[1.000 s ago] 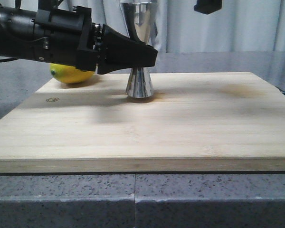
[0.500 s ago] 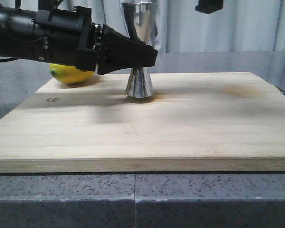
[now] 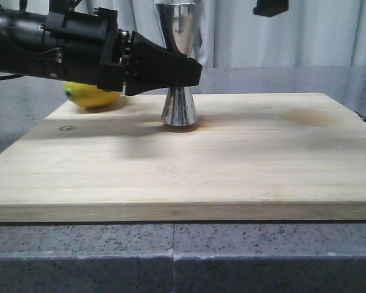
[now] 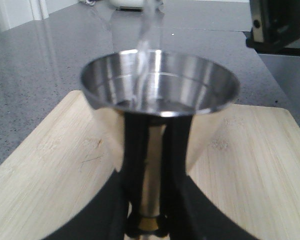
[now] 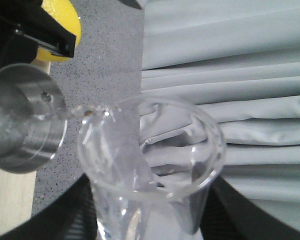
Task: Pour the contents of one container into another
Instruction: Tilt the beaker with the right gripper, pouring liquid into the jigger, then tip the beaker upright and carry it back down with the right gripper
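Pouring a thin stream, your right gripper (image 5: 150,235) clamps the slick, fragile beaker (image 5: 150,165) low on its body while your left gripper (image 3: 192,73) pinches the top-heavy jigger (image 3: 179,107) at its waist.

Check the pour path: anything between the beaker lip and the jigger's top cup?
Nothing visible blocks it. The right wrist view shows the tilted beaker with its lip directly over the jigger, and a clear stream already falls into the open cup. The left gripper grips the jigger's waist, below the rim.
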### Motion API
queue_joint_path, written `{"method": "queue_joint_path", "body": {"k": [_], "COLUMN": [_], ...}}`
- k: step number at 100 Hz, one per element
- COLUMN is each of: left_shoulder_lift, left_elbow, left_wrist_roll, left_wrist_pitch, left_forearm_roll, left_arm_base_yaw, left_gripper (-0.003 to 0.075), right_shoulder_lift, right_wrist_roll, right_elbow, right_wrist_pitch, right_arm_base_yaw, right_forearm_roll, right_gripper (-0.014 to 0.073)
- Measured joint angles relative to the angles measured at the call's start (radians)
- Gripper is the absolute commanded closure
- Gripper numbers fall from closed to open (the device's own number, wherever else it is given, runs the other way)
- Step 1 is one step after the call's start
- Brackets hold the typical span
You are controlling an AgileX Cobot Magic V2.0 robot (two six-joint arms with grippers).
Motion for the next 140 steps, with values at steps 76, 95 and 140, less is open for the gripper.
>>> {"method": "queue_joint_path", "body": {"k": [76,95,140], "left_shoulder_lift": [0.0,0.0,0.0], "left_elbow": [0.0,0.0,0.0], "left_wrist_roll": [0.0,0.0,0.0], "left_wrist_pitch": [0.0,0.0,0.0], "left_forearm_roll": [0.0,0.0,0.001], "left_arm_base_yaw": [0.0,0.0,0.0], "left_gripper": [0.0713,0.0713,0.0713], "right_shoulder_lift": [0.0,0.0,-0.002], "right_wrist_roll": [0.0,0.0,0.0], "right_elbow": [0.0,0.0,0.006], "right_wrist_pitch": [0.002,0.03,0.034], "right_arm_base_yaw": [0.0,0.0,-0.051], "right_forearm_roll": [0.135,0.263,0.649], "right_gripper": [0.0316,0.0316,0.0316]}}
